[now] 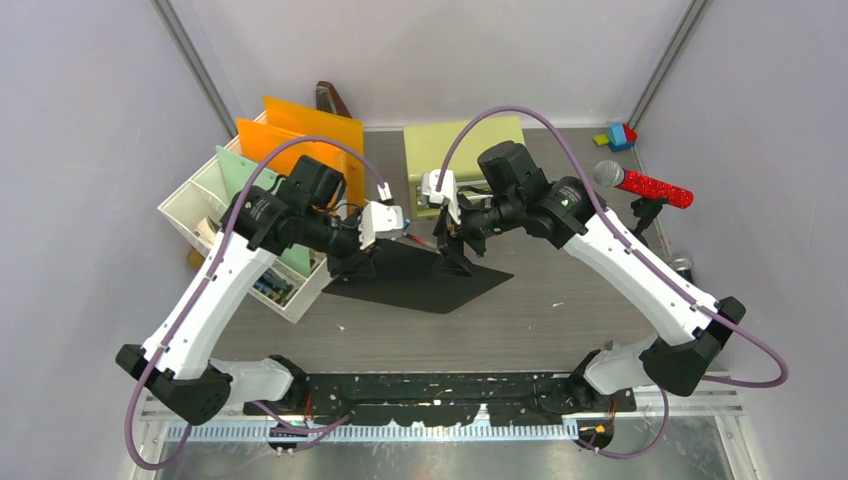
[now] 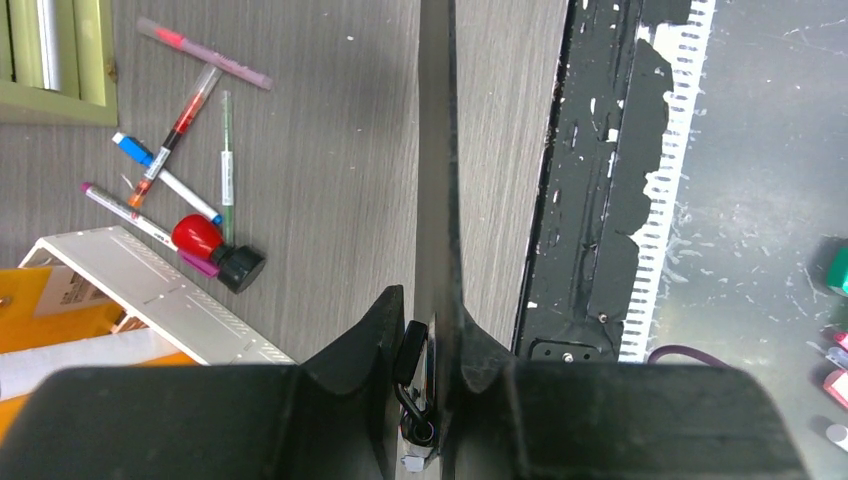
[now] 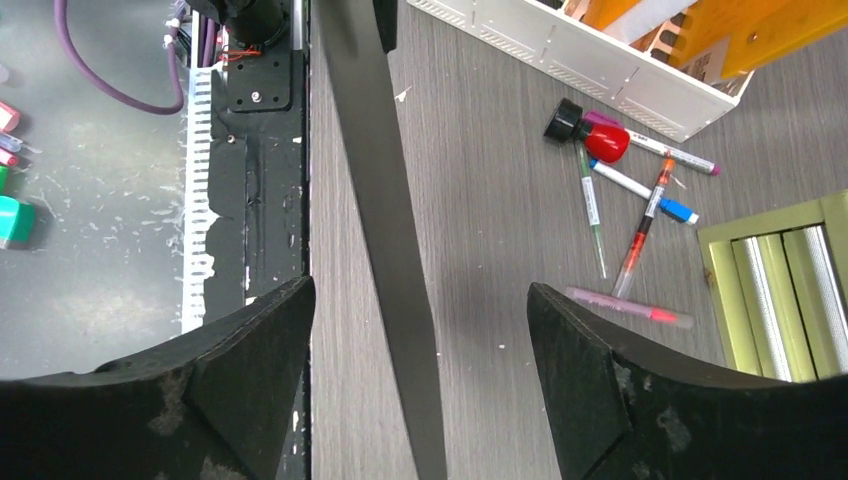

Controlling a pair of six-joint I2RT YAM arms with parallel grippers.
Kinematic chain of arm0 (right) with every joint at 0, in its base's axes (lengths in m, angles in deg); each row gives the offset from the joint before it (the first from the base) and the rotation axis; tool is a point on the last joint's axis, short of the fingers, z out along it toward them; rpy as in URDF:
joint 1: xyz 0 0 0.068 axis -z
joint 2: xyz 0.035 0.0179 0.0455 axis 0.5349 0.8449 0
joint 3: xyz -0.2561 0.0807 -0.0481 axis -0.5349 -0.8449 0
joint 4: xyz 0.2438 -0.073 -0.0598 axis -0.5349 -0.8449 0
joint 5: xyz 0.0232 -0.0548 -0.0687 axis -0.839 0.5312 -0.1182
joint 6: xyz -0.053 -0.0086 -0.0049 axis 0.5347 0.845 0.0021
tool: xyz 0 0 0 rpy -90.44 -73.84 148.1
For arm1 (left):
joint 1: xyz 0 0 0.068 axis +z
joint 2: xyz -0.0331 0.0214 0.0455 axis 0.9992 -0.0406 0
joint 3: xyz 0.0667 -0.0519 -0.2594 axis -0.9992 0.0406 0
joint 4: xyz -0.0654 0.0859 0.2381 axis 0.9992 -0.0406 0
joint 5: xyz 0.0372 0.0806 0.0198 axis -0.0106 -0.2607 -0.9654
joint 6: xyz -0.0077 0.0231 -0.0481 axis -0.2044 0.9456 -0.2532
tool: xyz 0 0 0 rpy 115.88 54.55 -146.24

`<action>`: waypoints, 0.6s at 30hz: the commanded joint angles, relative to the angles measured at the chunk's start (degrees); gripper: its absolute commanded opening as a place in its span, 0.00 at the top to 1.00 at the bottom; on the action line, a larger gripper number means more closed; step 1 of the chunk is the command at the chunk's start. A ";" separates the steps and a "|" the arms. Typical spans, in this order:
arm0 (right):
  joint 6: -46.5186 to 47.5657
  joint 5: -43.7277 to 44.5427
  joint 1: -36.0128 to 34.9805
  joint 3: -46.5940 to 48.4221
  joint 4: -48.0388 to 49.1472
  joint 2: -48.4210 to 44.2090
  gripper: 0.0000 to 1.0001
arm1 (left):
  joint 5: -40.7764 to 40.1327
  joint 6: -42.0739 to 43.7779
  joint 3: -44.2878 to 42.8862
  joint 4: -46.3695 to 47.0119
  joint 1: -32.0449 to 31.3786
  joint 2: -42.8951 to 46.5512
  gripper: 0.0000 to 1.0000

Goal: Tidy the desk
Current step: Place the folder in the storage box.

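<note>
Left fingers (image 2: 362, 335) pinch a thin black flat sheet (image 1: 420, 285), only edge-on in wrist views, over the grey wood-grain counter (image 1: 560, 320); right fingers (image 3: 600, 360) gape astride it.

Near the yellow-green drawer cabinet (image 2: 55, 103): five pens (image 2: 185, 115), one red bottle (image 2: 197, 236), one black sheet (image 1: 420, 280), one white organizer (image 2: 150, 290), two orange dividers (image 1: 300, 135).

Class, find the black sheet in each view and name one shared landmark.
Top external: black sheet at picture centre.
Left wrist: edge-on down the middle, clamped in the fingers.
Right wrist: edge-on strip left of centre.
Shared landmark: yellow-green cabinet.
</note>
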State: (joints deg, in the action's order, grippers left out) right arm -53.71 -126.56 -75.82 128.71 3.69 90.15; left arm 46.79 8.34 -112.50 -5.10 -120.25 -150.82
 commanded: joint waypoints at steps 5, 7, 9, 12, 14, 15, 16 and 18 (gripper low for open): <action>-0.85 -2.46 -1.38 -0.97 5.25 0.78 0.35 | 2.83 -2.52 -2.33 1.65 -0.95 0.46 1.00; -1.32 -3.26 -1.60 -1.68 6.04 0.81 0.52 | 2.79 -2.53 -2.10 1.91 -0.94 0.47 1.00; -2.10 -3.95 -1.82 -2.60 6.92 0.69 0.67 | 2.75 -2.53 -1.94 2.16 -0.91 0.53 1.00; -2.77 -4.44 -2.06 -4.11 7.64 0.57 0.70 | 2.67 -2.57 -1.89 2.33 -0.98 0.38 1.00; -2.95 -4.46 -2.24 -4.62 7.76 0.51 0.72 | 2.54 -2.42 -2.02 2.30 -1.00 0.09 1.00; -2.98 -4.50 -2.22 -4.75 7.78 0.55 0.77 | 2.30 -2.35 -2.13 2.26 -1.00 -0.03 1.00; -3.09 -4.52 -2.27 -4.99 7.77 0.40 0.80 | 2.00 -2.30 -2.39 2.05 -0.96 -0.14 1.00; -3.32 -4.28 -2.30 -5.30 7.87 0.22 0.96 | 1.30 -2.14 -3.15 1.61 -0.97 -0.49 1.00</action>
State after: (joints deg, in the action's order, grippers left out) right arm -55.86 -129.71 -77.70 123.57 8.87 91.14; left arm 47.19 6.44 -112.52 -4.86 -120.99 -151.06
